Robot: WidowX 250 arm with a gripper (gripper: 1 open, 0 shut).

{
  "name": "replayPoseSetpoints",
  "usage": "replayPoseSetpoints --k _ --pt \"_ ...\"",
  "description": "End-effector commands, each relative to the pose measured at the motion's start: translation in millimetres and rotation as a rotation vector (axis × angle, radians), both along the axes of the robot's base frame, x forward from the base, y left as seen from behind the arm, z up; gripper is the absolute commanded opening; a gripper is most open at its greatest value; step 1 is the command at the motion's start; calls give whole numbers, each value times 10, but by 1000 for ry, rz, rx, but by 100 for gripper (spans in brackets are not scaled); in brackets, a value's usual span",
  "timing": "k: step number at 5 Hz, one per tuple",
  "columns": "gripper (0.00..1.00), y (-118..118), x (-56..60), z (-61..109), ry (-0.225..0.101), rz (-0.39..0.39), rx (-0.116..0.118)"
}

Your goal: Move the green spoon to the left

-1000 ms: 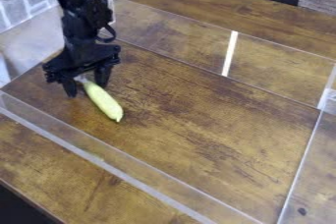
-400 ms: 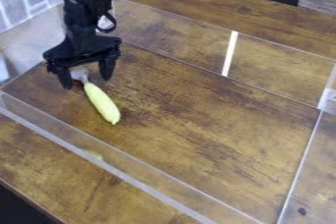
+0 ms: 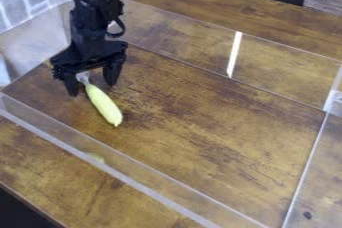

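"Gripper [image 3: 88, 74] fingers spread apart, a robot arm [image 3: 94, 17] leans over the bowl end of a green spoon [image 3: 103, 104] on a wooden table [image 3: 214, 132]. Is it gripping anything?"

"Nothing appears clamped. One finger stands to each side of the grey metal bowl [image 3: 84, 79]; whether either touches it cannot be told from this angle. The yellow-green handle lies uncovered, slanting toward the table's near edge."

"And where does the spoon rest?"

"Near the table's left edge, toward its near left corner, just inside a clear strip [image 3: 160, 195] that runs along the near side. A white stripe [image 3: 235, 54] marks the wood well apart, toward the far edge."

"Which step, then?"

"Probably the release, judging by the spoon's place at left and the parted fingers, though an approach to a grasp would look much alike."

"What does the next move require?"

"If the spot is judged far enough left, a straight lift, fingers kept wide, so neither tip drags the bowl. If not, a careful close around it and another shift left."
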State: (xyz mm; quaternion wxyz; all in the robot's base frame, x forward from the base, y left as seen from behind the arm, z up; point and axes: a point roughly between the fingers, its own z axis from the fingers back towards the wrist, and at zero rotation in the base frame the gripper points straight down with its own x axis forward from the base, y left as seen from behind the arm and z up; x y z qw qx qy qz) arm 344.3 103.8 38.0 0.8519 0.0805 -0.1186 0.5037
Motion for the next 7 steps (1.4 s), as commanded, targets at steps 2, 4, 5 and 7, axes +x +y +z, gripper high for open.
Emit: replayPoseSetpoints --k 2,4,5,7 --pt "100 202 63 116 -22 65 -9" --pt "100 225 123 98 1 94 -32" --pt "100 116 266 291 -8 47 -59" --pt "100 -19 381 768 -23 -121 -122"
